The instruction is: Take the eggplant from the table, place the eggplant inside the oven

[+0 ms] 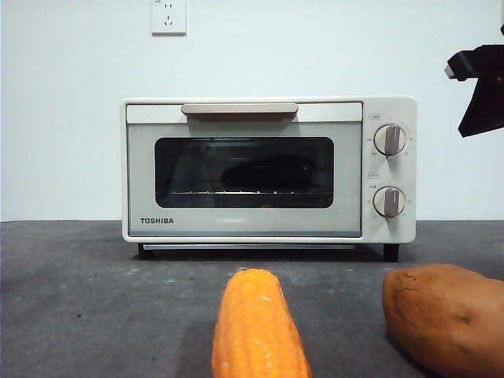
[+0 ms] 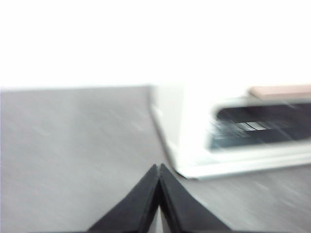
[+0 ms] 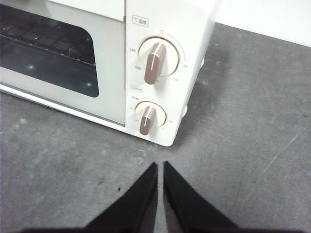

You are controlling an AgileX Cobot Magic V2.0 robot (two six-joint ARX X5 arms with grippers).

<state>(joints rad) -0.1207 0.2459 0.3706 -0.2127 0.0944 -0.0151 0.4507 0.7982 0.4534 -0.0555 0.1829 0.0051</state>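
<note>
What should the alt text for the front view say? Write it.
A closed cream toaster oven stands on a dark grey table, with a dark long shape dimly visible behind its glass. A corn cob and a sweet potato lie in front.

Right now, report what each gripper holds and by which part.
Nothing is held. The left gripper and right gripper are both shut on nothing, above the table near the oven.

A cream-white oven (image 1: 268, 169) with a dark glass door, beige handle (image 1: 239, 109) and cream-and-brown knobs (image 1: 390, 139) sits on a dark grey, speckled desk (image 1: 79, 299). A dark eggplant (image 1: 264, 172) shows inside. Nearby lie an orange-yellow corn cob (image 1: 256, 327) and a brown sweet potato (image 1: 445, 315).
</note>
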